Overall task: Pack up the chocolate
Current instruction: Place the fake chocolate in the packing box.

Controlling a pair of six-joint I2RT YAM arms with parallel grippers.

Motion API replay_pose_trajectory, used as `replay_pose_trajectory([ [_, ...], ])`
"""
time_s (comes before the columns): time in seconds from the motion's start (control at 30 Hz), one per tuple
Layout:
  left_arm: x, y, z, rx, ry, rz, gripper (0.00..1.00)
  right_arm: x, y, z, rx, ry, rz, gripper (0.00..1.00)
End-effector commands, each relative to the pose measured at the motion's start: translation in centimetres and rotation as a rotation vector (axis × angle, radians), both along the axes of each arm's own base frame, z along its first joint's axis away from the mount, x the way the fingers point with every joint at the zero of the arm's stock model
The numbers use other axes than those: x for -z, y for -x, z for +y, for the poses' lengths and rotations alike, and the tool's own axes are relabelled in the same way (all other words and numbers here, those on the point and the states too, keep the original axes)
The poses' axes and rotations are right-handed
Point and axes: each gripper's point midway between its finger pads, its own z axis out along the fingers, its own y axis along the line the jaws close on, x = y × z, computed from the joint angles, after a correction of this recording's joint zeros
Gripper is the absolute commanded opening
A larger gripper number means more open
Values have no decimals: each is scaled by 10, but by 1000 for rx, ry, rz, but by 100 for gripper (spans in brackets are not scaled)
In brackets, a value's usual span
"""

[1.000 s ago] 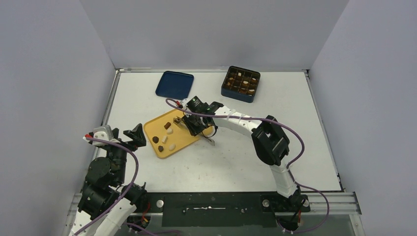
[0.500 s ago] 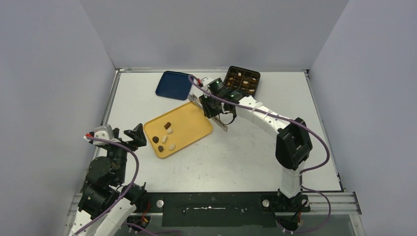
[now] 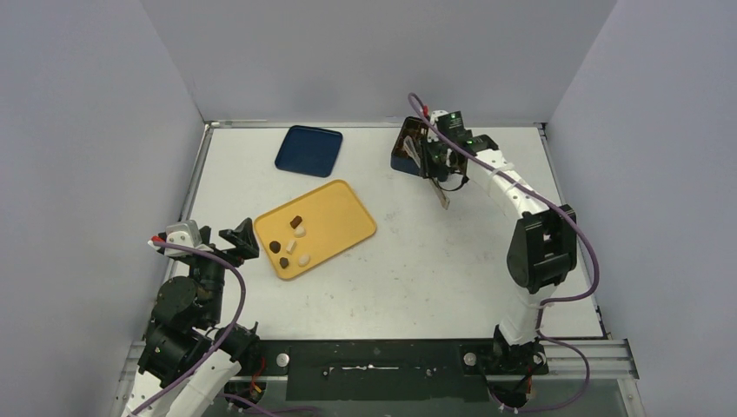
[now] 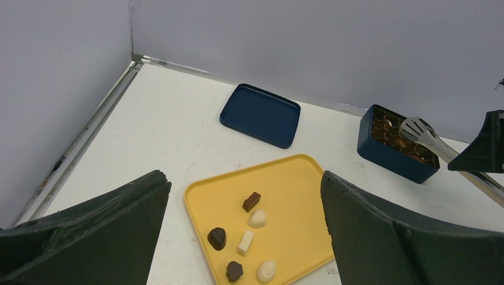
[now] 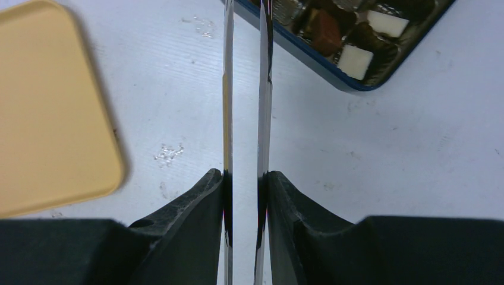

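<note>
Several chocolate pieces (image 3: 291, 243), dark brown and white, lie on the yellow tray (image 3: 335, 217); they also show in the left wrist view (image 4: 249, 219). More pieces sit in the dark blue gridded box (image 5: 350, 35) at the back. My right gripper (image 5: 245, 178) is shut on metal tongs (image 5: 264, 89), whose tips reach over the box's left side (image 4: 419, 129). Whether the tongs hold a piece is hidden. My left gripper (image 4: 242, 176) is open and empty, near the tray's front left corner.
A dark blue lid (image 3: 308, 149) lies flat at the back, left of the box (image 3: 401, 155). Grey walls close in the table on three sides. The right arm (image 3: 521, 200) stretches along the right half of the table.
My right gripper carried the tongs from over the yellow tray up and to the right, to the blue box. The left arm has not moved.
</note>
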Motion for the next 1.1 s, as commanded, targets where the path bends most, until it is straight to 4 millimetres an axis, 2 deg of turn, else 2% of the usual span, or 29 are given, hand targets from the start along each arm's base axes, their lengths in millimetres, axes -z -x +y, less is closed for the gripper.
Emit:
replay_pose_trajectory([
  [0.0,-10,-1,0,-1,5,-30,97,-15,-3,-6,13,-53,-23,26],
  [0.5,-11,-1,0,0,4,-31,97,17,-12,-20,74,-37,25,30],
  [1.07,-11,-1,0,-1,5,-32,97,29,-18,-24,81,-74,47,35],
])
